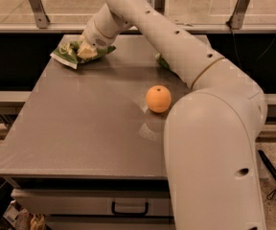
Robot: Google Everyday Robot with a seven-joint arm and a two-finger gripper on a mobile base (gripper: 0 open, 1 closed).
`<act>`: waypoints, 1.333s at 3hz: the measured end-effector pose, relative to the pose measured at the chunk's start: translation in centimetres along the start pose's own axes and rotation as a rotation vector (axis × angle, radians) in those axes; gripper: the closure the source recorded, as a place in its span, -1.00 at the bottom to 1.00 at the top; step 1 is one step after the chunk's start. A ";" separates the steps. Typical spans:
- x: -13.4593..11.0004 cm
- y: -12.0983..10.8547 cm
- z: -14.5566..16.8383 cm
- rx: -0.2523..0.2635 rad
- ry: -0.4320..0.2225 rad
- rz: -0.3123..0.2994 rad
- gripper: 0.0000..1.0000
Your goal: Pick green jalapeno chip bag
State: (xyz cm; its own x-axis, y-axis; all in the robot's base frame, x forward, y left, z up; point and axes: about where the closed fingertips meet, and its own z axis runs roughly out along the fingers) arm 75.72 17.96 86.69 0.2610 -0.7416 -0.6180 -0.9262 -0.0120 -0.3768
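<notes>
Pincer (86,50) rests on the light, crinkly green jalapeno chip bag (63,56) at the table's (80,128) far corner, seemingly mid-bag; it is clamped.

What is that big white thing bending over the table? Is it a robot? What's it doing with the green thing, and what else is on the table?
Yes, it's a robot. The big white tube is its arm, and it reaches across a grey table. At the arm's tip is its gripper, a kind of hand. There is just one picture, looking down at the table from close by the arm. The gripper is down on a green chip bag at the table's far left corner. That is the bag it should pick up. It has hold of it. An orange sits near the middle, apart from the bag. Behind the arm peeks another green thing, too hidden to name.
</notes>
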 end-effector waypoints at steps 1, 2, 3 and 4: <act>-2.0 -0.3 -1.6 0.022 -0.005 -0.052 1.00; -3.9 -0.7 -3.7 0.056 -0.019 -0.105 1.00; -5.6 -1.1 -6.2 0.106 -0.040 -0.159 1.00; -7.1 -1.8 -9.0 0.149 -0.060 -0.210 1.00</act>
State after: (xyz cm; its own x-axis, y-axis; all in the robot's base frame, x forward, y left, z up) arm 73.10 17.24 97.93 0.4631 -0.6919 -0.5539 -0.8011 -0.0595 -0.5955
